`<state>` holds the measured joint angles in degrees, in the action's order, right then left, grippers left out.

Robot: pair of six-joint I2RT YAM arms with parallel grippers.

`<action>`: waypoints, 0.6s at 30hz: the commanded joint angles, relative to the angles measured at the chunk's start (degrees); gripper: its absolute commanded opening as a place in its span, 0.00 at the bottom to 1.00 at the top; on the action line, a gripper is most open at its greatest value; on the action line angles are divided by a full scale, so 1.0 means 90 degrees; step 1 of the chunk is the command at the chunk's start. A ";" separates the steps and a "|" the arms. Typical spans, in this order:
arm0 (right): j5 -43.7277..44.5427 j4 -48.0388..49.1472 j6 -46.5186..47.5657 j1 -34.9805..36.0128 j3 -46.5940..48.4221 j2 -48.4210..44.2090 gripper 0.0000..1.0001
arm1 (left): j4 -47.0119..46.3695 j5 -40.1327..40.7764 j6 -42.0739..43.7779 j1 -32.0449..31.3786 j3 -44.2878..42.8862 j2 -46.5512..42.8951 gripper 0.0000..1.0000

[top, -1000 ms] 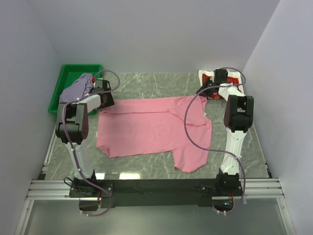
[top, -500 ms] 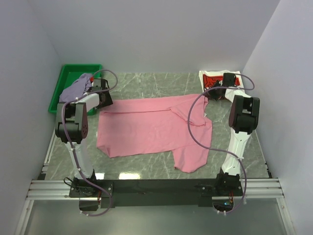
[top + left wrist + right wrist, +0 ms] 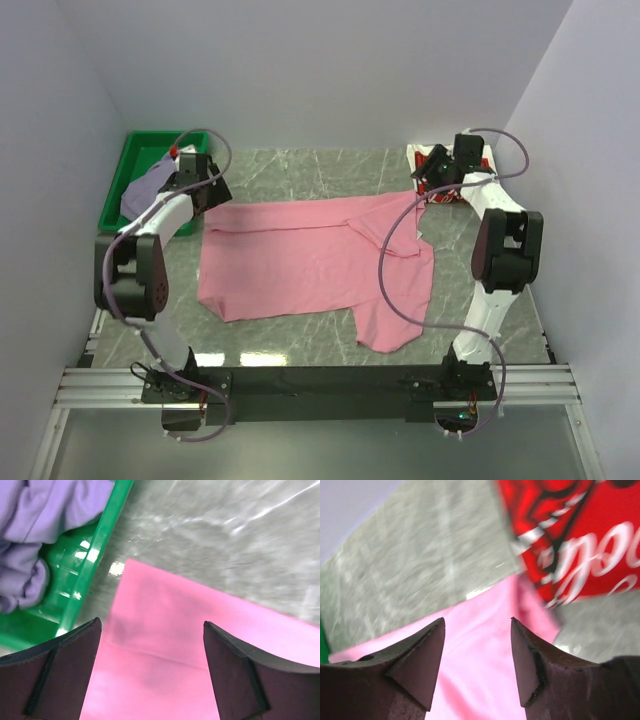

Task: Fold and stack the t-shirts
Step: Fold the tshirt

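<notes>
The pink t-shirt (image 3: 310, 255) lies spread on the marble table, one sleeve hanging toward the front. My left gripper (image 3: 203, 192) is open above its far-left corner (image 3: 165, 630); nothing is between the fingers (image 3: 65, 675). My right gripper (image 3: 432, 178) is open above the shirt's far-right corner (image 3: 480, 655). The folded white Coca-Cola t-shirt (image 3: 448, 170) lies at the far right, its red print close in the right wrist view (image 3: 580, 540). The lavender-grey t-shirt (image 3: 148, 185) is bunched in the green bin, also seen in the left wrist view (image 3: 35, 525).
The green bin (image 3: 140, 160) stands at the far left, its rim (image 3: 95, 560) next to the pink shirt's corner. White walls close in the table on three sides. A black rail (image 3: 320, 380) carries the arm bases at the near edge.
Both arms have lifted up off the pink shirt. The left gripper rose above the pink shirt's far-left corner; the right gripper moved up from the far-right corner beside the Coca-Cola shirt.
</notes>
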<state>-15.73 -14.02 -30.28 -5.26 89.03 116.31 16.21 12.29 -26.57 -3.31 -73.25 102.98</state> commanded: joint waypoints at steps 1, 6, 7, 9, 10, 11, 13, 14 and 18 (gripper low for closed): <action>0.0536 -0.0180 0.0590 0.0466 -0.0448 -0.0930 0.63 | 0.0007 0.0128 -0.0834 -0.0149 0.0461 -0.0748 0.89; 0.1111 -0.0648 0.1429 0.1510 -0.0985 -0.1429 0.60 | -0.0375 0.0031 -0.1452 -0.0384 0.1117 -0.1188 0.91; 0.1171 -0.0823 0.1576 0.1666 -0.1044 -0.1458 0.60 | -0.0307 0.0030 -0.1404 -0.0432 0.1137 -0.1198 0.91; 0.1569 -0.0971 0.1956 0.2173 -0.1210 -0.1517 0.56 | -0.0180 0.0118 -0.1316 -0.0521 0.1147 -0.1315 0.90; 0.1717 -0.1049 0.2074 0.2360 -0.1288 -0.1537 0.54 | -0.0141 0.0147 -0.1200 -0.0521 0.1186 -0.1392 0.89; 0.1940 -0.1088 0.2172 0.2516 -0.1357 -0.1575 0.53 | -0.0092 0.0167 -0.1121 -0.0530 0.1234 -0.1606 0.89; 0.2321 -0.1128 0.2378 0.2868 -0.1562 -0.1615 0.47 | -0.0033 0.0245 -0.0868 -0.0531 0.1371 -0.1870 0.88; 0.2459 -0.1099 0.2417 0.2937 -0.1640 -0.1634 0.45 | 0.0005 0.0265 -0.0760 -0.0521 0.1420 -0.2123 0.88; 0.2860 -0.1118 0.2661 0.3123 -0.1875 -0.1625 0.35 | 0.0220 0.0314 -0.0263 -0.0531 0.1722 -0.2798 0.87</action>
<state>3.25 -23.77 -10.20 23.40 72.49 103.88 17.93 13.67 -33.28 -8.08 -58.92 83.74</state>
